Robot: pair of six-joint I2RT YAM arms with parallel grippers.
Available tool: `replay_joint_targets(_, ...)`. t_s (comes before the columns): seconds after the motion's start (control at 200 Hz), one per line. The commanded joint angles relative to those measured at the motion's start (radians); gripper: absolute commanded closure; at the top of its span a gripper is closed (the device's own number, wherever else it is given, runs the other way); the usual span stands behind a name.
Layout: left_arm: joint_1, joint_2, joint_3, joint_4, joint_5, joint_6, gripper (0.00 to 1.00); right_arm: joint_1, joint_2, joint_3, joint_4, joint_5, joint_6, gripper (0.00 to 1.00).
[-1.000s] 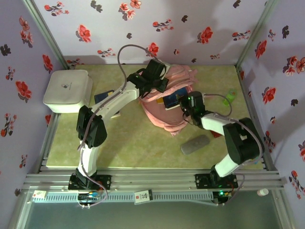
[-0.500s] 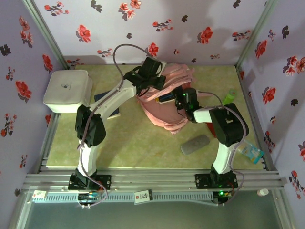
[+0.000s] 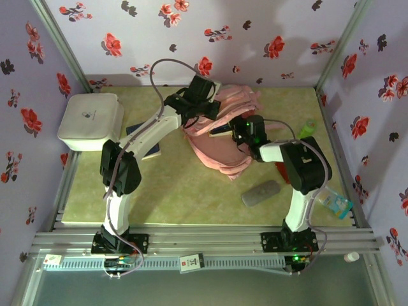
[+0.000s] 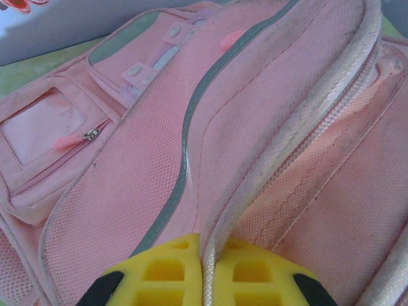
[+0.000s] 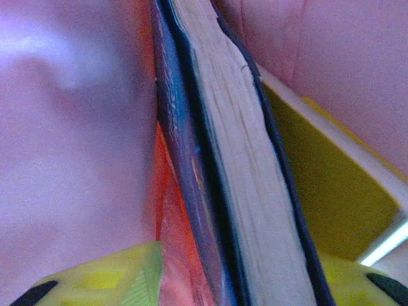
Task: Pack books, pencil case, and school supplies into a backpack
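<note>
The blue-covered paperback book [image 5: 236, 159] stands on edge between the right gripper's [image 5: 236, 280] parted yellow fingers, inside the pink fabric backpack [image 3: 217, 156]. Whether those jaws press it cannot be told. The left gripper [image 4: 204, 280] is clamped on the backpack's piped zipper rim [image 4: 287, 134].

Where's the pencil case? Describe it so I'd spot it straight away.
Find the big pink backpack in the middle of the table. Nearer the front edge, to its right, lies the pencil case: a small grey soft tube by itself, duller than the bright green object by the right wall.
</note>
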State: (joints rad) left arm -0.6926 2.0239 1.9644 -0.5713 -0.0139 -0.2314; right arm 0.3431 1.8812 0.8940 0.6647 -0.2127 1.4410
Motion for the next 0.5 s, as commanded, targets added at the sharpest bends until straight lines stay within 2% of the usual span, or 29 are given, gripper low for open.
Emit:
replay_joint_targets(0.0, 0.025, -0.068, 0.033, 0.037, 0.001, -0.04, 1.0, -0.029, -0.107, -0.031, -0.09, -0.034, -0.032, 0.49)
replay_joint_targets(0.22, 0.037, -0.064, 0.013, 0.037, 0.014, -0.054, 1.0, -0.072, -0.32, -0.164, -0.258, 0.0, -0.074, 0.46)
replay_joint_targets(0.425, 0.047, -0.071, -0.031, 0.037, 0.04, -0.072, 1.0, -0.088, -0.558, -0.238, -0.507, 0.179, -0.166, 0.41)
replay_joint_targets(0.495, 0.05, -0.082, -0.06, 0.039, 0.053, -0.081, 0.87, -0.087, -0.637, -0.229, -0.609, 0.263, -0.216, 0.36)
